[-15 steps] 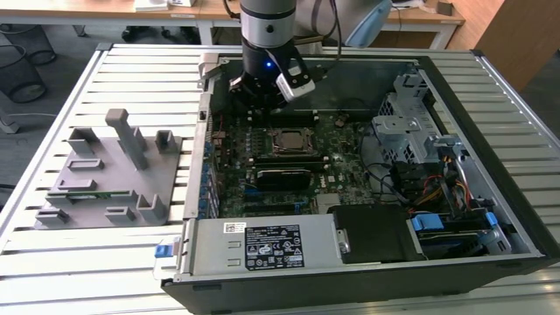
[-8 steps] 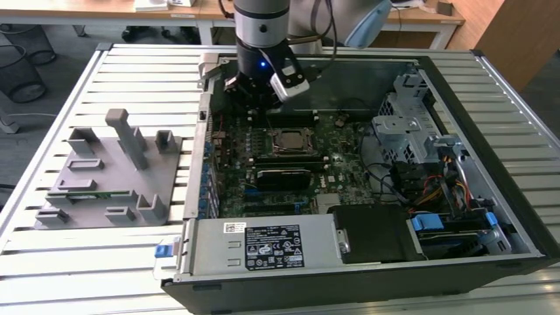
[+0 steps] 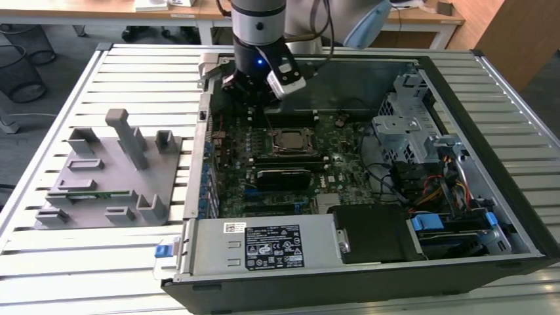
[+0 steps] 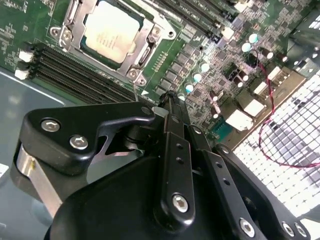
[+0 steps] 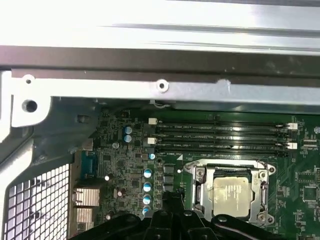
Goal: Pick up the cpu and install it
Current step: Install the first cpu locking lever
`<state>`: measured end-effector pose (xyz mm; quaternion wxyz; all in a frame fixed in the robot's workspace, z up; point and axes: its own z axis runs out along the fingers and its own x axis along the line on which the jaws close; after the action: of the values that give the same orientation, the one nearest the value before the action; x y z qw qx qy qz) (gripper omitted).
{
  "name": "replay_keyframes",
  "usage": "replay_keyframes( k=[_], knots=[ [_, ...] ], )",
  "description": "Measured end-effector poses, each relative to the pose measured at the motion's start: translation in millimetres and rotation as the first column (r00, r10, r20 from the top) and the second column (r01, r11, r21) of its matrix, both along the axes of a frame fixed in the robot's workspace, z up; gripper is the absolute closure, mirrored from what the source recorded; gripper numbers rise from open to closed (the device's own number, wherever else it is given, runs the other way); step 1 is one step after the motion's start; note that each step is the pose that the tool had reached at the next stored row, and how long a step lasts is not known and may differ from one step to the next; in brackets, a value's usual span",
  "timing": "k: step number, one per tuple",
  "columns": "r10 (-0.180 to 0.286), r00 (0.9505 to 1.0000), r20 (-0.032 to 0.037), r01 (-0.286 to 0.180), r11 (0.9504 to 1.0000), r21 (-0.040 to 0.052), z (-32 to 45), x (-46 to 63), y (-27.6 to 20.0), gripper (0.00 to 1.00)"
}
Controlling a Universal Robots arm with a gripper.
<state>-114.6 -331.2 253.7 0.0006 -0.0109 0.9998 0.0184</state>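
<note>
Presently, at the left of the exterior view, a grey fixture tray (image 3: pixel 105 177) with upright posts lies on the slatted table (image 3: pixel 52 262), just beside the open computer case (image 3: pixel 490 131). A green memory stick (image 3: pixel 84 193) lies in one of the tray's slots. Moving right, the motherboard (image 3: pixel 341 164) lies flat inside the case, and the cpu (image 3: pixel 290 140) sits in its metal-framed socket (image 3: pixel 290 152) near the centre of the frame. It also appears at the upper left of the second wrist view (image 4: pixel 114 36) and at the lower right of the first wrist view (image 5: pixel 231 192), silver top facing up, seated within the frame. Above the socket in the exterior view, at upper centre, the arm (image 3: pixel 258 26) reaches down to the gripper (image 3: pixel 249 98), which hangs over the board's rear edge, near the socket but apart from the cpu. In the second wrist view the gripper (image 4: pixel 170 102) has its black fingers (image 4: pixel 172 150) drawn together with nothing between them. Rows of memory slots (image 5: pixel 220 136) run beside the socket. Further right in the exterior view stand the drive cage (image 3: pixel 402 125) and bundled cables (image 3: pixel 429 190); the power supply (image 3: pixel 262 246) lies along the lower edge.
</note>
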Motion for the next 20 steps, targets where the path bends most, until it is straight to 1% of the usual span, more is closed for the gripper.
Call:
replay_keyframes(
  k=[15,20],
  knots=[
    [0.001,1.0000,0.0000,-0.001,1.0000,0.0000,0.0,-3.9,16.4,0.89],
    [-0.001,1.0000,0.0000,0.001,1.0000,0.0000,0.0,-3.1,20.2,0.89]
  ],
)
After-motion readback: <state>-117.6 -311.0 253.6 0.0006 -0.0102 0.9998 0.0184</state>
